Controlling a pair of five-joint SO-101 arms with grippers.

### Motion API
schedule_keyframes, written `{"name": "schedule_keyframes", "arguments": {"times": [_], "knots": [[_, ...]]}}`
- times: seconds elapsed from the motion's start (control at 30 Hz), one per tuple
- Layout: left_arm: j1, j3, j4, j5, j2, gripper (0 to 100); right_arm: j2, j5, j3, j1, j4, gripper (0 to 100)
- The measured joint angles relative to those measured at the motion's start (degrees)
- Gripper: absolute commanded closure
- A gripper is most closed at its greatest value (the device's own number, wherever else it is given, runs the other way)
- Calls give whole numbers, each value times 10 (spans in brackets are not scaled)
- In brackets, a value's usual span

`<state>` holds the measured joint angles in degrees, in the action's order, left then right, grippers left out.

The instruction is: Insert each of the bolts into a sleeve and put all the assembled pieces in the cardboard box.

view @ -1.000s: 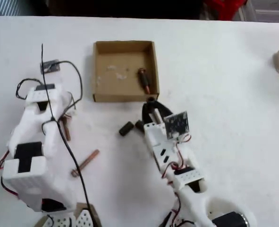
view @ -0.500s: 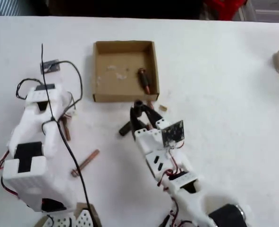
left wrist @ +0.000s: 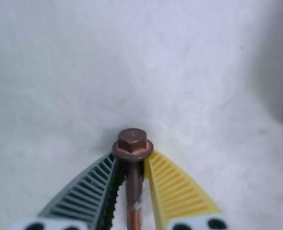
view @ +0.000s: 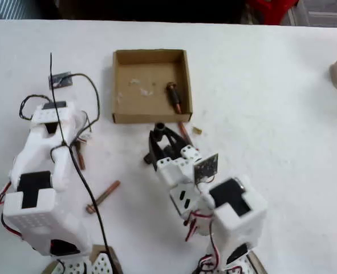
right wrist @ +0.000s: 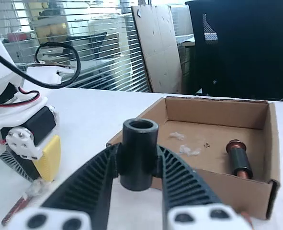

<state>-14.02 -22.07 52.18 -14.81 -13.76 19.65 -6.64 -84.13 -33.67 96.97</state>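
Left claw (left wrist: 131, 162): clamped on bolt (left wrist: 132, 143) shank, head at the tips, low over table (left wrist: 60, 72).
Right claw (right wrist: 139, 153): gripped sleeve (right wrist: 140, 136) upright, bore up, near box (right wrist: 213, 179).
Box: held one assembled piece (view: 174, 96).
Loose bolt (view: 103, 196): lay on table between arms.
Step, judged: mating. Line shank with bore, hold sleeve steady, feed slowly.

White table (view: 271, 103), cardboard box (view: 148, 118) on it, loose bolt (view: 104, 196) nearby
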Motion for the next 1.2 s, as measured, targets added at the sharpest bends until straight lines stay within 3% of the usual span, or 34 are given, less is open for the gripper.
{"name": "schedule_keyframes", "arguments": {"times": [0.17,0.63,0.83,1.2], "knots": [[0,0,0,0,0,980,62,12,9,-37,22,982],[0,-19,-24,0,58,980,70,18,12,-40,22,982],[25,-142,-135,0,166,980,70,18,12,-40,22,982],[98,-400,-417,0,374,980,70,18,12,-40,22,982]]}}
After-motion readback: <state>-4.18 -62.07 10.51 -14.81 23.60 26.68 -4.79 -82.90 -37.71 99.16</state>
